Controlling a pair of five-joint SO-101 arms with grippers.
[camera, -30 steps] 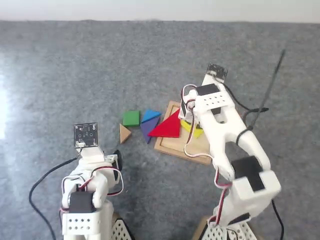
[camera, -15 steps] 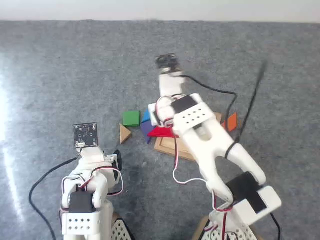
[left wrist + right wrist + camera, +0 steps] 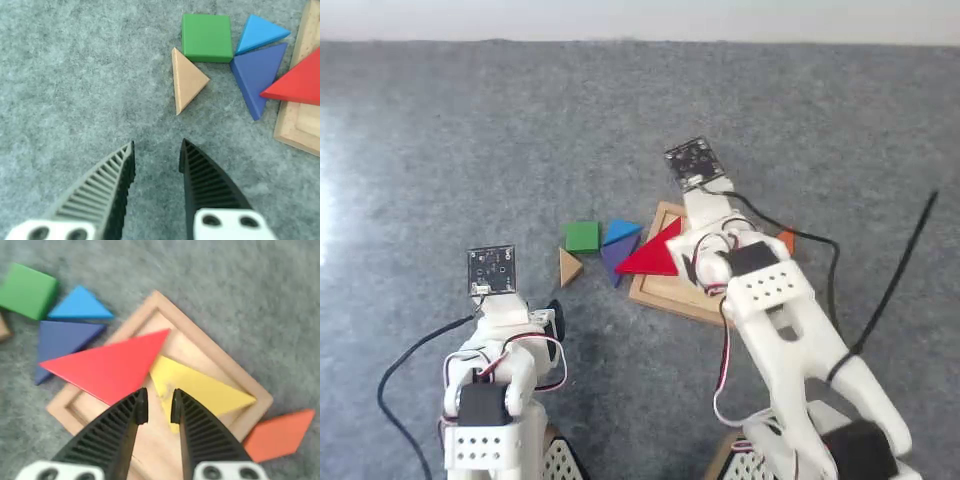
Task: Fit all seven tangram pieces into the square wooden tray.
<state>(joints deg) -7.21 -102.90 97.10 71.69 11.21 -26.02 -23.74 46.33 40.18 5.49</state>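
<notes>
Right gripper (image 3: 159, 410) hangs over the square wooden tray (image 3: 216, 349), jaws narrowly parted, holding nothing; red triangle (image 3: 110, 367) lies just beside its tips, one corner overhanging the rim; left gripper (image 3: 157, 145), open and empty, sits farther off.

Pale wooden tray (image 3: 260, 401), matt painted pieces, fuzzy grey felt (image 3: 470, 130)

Overall light: bright, even and diffuse in all three views.
Source: apparently from 9 o'clock in the high view, where the grey mat (image 3: 350, 200) washes out to a pale patch.
Glare: that pale patch at 9 o'clock.
Shadows: soft and short. There is a faint dark smudge on the mat beneath the left gripper (image 3: 157, 147), and a thin dark line under the red triangle (image 3: 107, 367) where it crosses the tray (image 3: 126, 330) rim.
</notes>
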